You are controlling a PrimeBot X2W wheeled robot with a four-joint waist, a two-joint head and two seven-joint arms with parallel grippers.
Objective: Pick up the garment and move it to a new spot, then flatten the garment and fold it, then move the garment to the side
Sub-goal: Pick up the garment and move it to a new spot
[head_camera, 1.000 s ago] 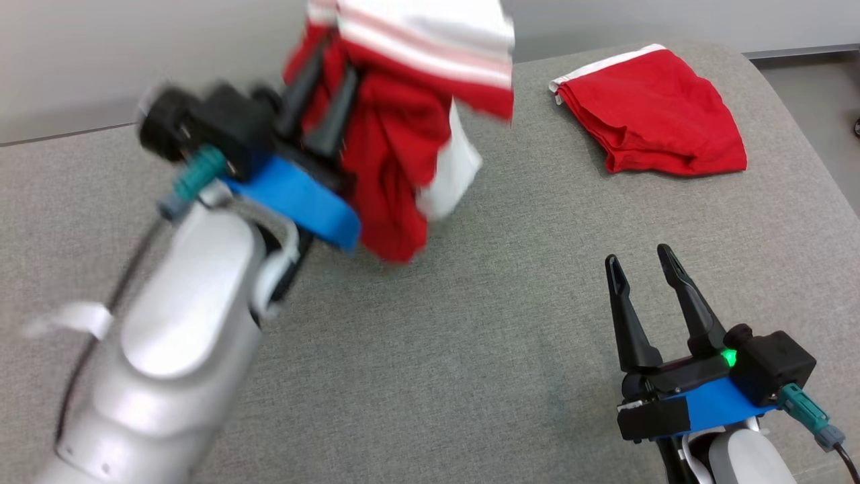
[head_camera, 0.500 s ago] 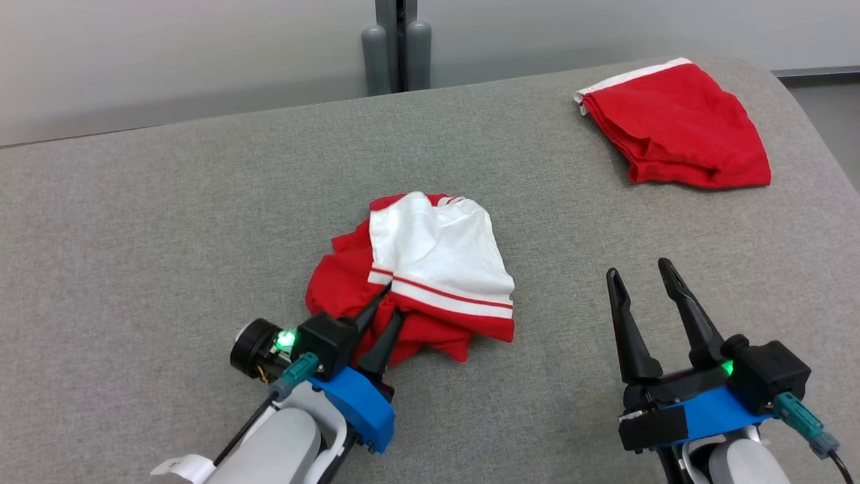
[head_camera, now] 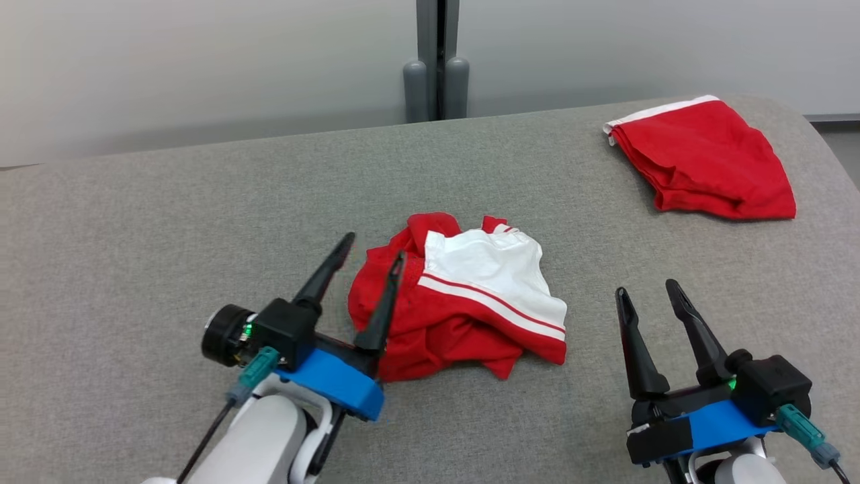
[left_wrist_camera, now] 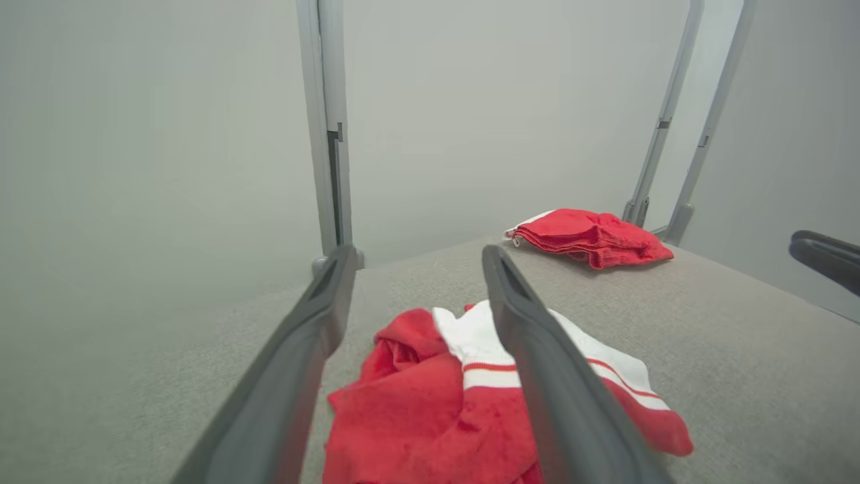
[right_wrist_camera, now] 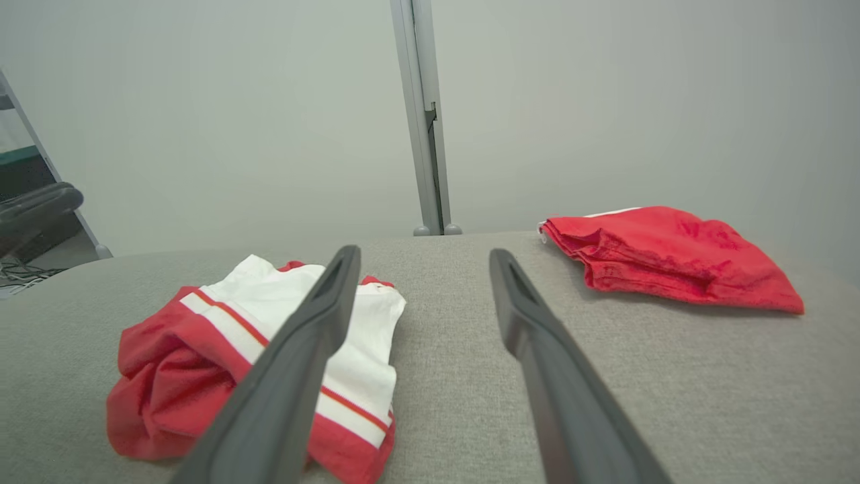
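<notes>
The garment is a crumpled red piece with a white panel and red-white stripes, lying in a heap in the middle of the grey padded surface. My left gripper stands open at the heap's left edge, its right finger over the red cloth, holding nothing. In the left wrist view the garment lies below and between the spread fingers of the left gripper. My right gripper is open and empty, to the right of the heap and apart from it. In the right wrist view, the garment lies left of the right gripper.
A second red garment, folded with a white hem, lies at the back right corner near the surface's rounded edge. A grey post stands against the pale wall behind. Bare grey surface stretches left of the heap and in front of it.
The left gripper brought the raised garment down onto the surface, then opened and let it go. The head camera has shifted. The right gripper has stayed open in place.
</notes>
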